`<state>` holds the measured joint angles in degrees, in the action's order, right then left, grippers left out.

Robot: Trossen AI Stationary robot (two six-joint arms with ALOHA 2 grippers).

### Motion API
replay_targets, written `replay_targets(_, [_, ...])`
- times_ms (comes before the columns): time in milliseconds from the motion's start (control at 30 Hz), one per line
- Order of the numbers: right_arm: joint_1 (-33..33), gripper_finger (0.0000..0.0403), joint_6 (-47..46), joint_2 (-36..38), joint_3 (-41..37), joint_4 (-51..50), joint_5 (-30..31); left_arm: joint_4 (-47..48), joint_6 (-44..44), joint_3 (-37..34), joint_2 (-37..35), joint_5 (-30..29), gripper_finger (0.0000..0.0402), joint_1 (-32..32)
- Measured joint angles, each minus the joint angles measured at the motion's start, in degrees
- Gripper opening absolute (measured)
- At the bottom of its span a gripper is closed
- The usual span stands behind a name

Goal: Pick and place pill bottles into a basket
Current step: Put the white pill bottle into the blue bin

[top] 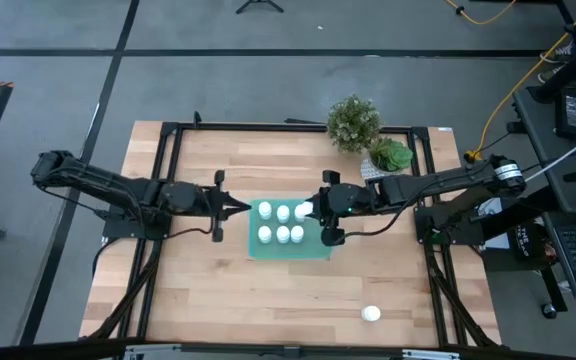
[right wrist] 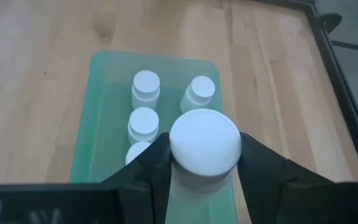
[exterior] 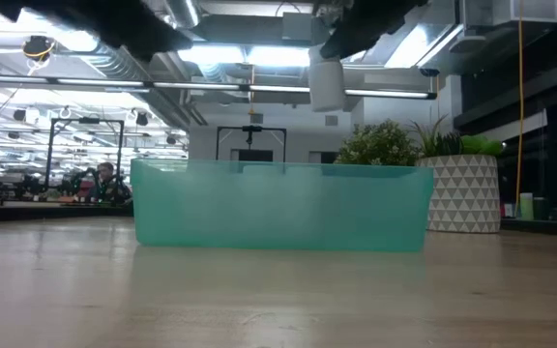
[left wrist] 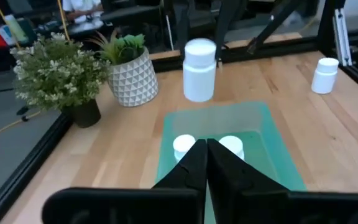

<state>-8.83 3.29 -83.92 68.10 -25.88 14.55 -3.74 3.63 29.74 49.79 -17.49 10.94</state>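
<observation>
Your right gripper [right wrist: 204, 163] pinches a pill bottle [right wrist: 204, 142] over the basket [top: 253, 247]; left gripper [left wrist: 207, 163] is pressed together.

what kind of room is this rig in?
Likely an open-plan lab or workshop: exposed ceiling ducts and strip lights overhead, desks with a person behind the wooden table, yellow cable across the floor.

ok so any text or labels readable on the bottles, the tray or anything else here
None can be read.
The pill bottles, including the one in the right gripper, show plain white.
The basket bears no marking.
The plant pot has only a triangle pattern.
Background signs are too blurred.
</observation>
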Motion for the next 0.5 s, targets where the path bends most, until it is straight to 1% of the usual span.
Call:
replay_targets(100, [0.0, 0.0143, -0.3, 0.5, -1.3, 1.5, 0.3, -5.4, 0.0, -4.6, -2.0, -0.1, 0.0002, 0.0])
replay_targets(233, [0.1, 0.0143, -1.9, 2.2, -5.6, 4.5, 0.9, -9.0, 0.3, -8.6, -4.1, -0.1, 0.0002, 0.0])
replay_targets(500, [1.5, 0.0143, -3.0, 6.7, -16.0, 15.8, 1.6, -9.7, -1.1, -8.8, -5.7, 1.0, 0.0007, -0.1])
